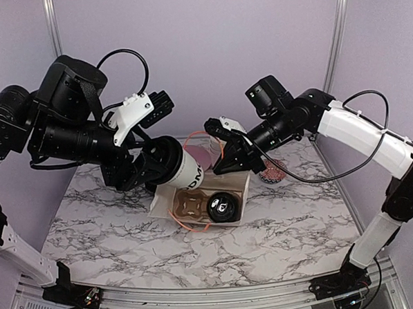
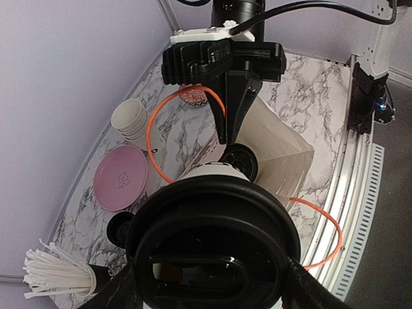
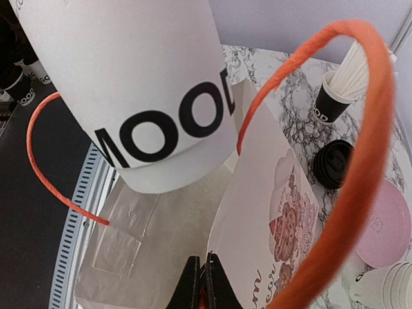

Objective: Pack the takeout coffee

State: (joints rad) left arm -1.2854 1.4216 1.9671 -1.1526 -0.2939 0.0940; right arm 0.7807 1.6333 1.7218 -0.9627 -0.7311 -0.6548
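At table centre, the bag [image 1: 160,198] holds one lidded cup [image 1: 222,208]. At its 10 o'clock the left gripper [image 1: 162,167] clasps a second takeout coffee [image 1: 186,171], tilted; at 1 o'clock the right gripper [image 3: 205,283] pinches the bag. Loading step: next, upright and lower it.

Marble table [image 1: 300,226] under paper bag [image 2: 278,147], pink plate [image 2: 120,177], stacked cups [image 2: 131,120]

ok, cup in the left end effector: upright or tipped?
Tipped. The cup lies slanted, lid toward the left end effector, base aimed at the bag.
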